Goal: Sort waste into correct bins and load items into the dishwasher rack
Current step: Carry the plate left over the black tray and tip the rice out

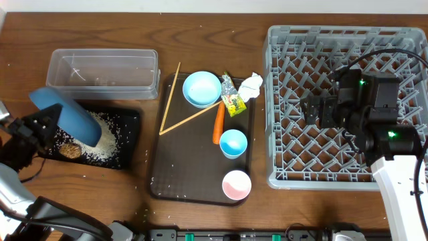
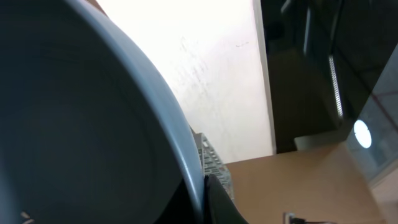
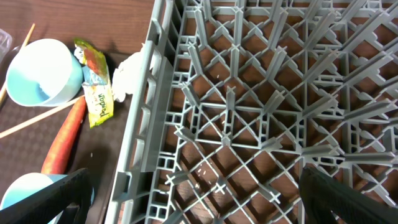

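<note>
While the left gripper (image 1: 47,122) clamps a smooth blue plate (image 1: 67,114), the right gripper (image 1: 311,110) gapes over the latticed grey rack (image 1: 289,171).

Robotics lab or test room, dressed as a dish-clearing station.

- Grey dishwasher rack (image 1: 273,134) sits straight on a bare wooden table (image 1: 127,194), right half of the overhead frame. A brown serving tray (image 1: 194,181) lies beside it at centre.
- Left arm (image 1: 17,181) enters at lower left. Right arm (image 1: 401,181) enters at lower right, white casing, green lamp (image 1: 392,134) lit.
- Black mounting rail (image 1: 234,235) runs along the bottom edge.
- Mock leftovers at left: rice (image 1: 107,144) in a black tray (image 1: 130,127), blue plate (image 1: 67,114) tipped over it, clear tub (image 1: 103,70) above.
- Left wrist view, upper centre: plain white wall panel (image 2: 217,81). To its right is a dark glossy partition (image 2: 323,62) catching a round lamp glint (image 2: 362,134).
</note>
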You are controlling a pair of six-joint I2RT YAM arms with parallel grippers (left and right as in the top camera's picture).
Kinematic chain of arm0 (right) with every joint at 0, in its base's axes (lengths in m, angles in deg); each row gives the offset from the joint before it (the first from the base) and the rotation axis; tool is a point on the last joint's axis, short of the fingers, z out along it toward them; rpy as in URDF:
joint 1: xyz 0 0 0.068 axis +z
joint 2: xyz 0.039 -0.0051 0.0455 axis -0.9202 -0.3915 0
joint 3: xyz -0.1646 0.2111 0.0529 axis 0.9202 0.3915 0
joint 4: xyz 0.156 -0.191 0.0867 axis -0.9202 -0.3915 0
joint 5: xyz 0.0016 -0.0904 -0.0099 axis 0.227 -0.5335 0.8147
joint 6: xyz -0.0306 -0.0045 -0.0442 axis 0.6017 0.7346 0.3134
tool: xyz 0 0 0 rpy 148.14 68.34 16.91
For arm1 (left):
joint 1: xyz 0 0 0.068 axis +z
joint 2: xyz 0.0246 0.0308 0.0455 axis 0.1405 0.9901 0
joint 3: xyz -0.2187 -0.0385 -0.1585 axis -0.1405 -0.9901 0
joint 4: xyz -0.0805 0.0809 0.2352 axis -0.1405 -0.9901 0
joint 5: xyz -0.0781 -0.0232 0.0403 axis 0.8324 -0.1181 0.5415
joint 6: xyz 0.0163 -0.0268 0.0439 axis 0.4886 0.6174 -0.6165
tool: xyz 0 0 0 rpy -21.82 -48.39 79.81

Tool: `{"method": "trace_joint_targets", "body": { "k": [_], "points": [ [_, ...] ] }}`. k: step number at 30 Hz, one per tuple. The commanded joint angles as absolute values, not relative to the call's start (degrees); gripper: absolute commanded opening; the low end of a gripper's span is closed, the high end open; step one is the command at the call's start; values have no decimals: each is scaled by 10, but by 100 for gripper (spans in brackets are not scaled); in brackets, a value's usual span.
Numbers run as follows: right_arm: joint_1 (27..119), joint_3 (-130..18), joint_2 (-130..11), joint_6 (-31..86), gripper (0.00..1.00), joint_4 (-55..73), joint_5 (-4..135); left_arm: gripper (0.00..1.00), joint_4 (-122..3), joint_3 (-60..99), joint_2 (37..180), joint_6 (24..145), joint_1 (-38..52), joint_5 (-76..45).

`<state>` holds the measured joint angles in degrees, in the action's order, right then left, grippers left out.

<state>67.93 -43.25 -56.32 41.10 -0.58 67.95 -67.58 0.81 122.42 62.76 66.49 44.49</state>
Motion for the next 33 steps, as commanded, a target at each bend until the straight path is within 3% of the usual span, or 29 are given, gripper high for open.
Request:
{"method": "trace_joint_targets", "body": {
  "k": [1, 25, 33],
  "points": [
    [680, -443, -566, 422, 99, -7, 678, 6, -712, 3, 1224, 604, 666, 472],
    [681, -443, -566, 422, 99, -13, 678, 6, -722, 3, 1214, 557, 661, 472],
    [681, -443, -566, 422, 99, -8, 678, 6, -674, 19, 1192, 571, 576, 471]
  ]
}}
